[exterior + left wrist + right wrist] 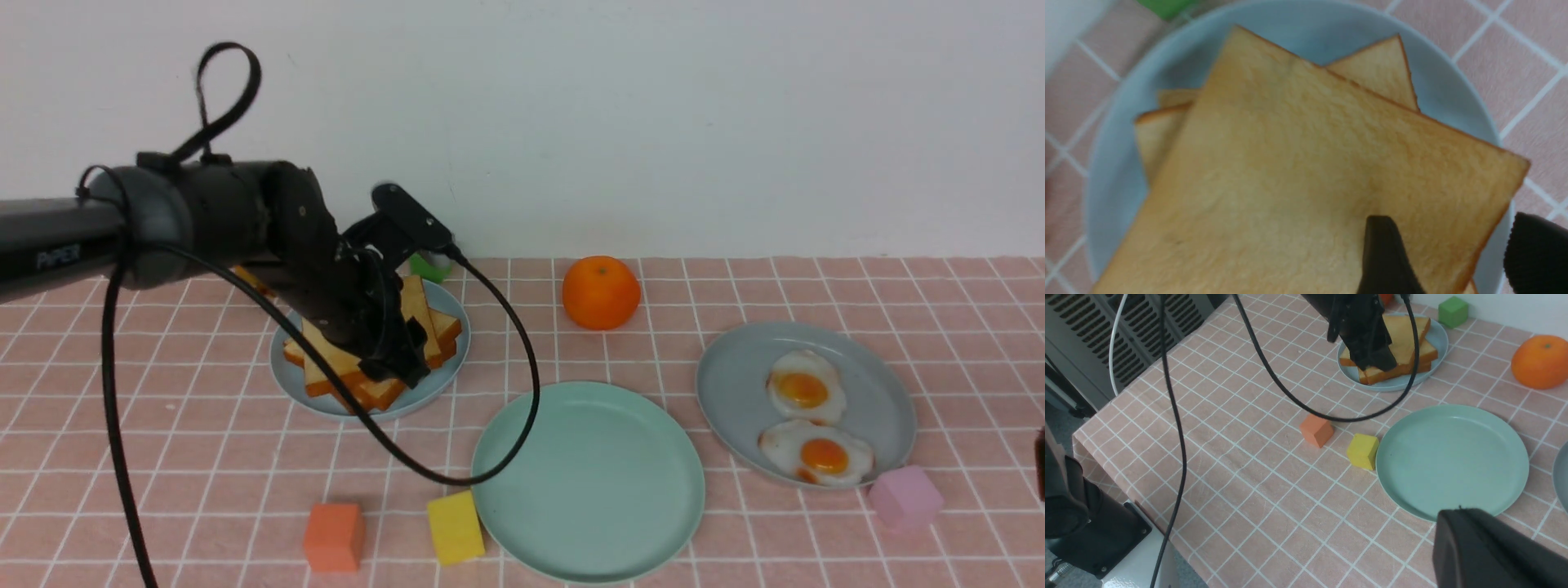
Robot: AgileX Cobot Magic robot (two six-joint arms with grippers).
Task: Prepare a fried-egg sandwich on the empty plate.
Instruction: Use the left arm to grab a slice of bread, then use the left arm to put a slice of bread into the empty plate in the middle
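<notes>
Front view: the left tool is down on the stack of bread slices on the pale blue plate. The mint-green plate lies bare to this tool's right and nearer the robot, apart from it. Farther to its right, two fried eggs sit on the grey-blue plate. An orange stands on the bench to the tool's right.

Left wrist view: the tool's fingers stand wide apart. One is over the top slice's face and the other past its edge, so the slice's border lies between them. Whether they touch it I cannot tell.

Right wrist view: the right tool shows as one dark mass, jaws together, nothing in it. It is high above the table, and in this view shows against the mint-green plate's near rim, with a yellow block near the plate and the bread well beyond.
</notes>
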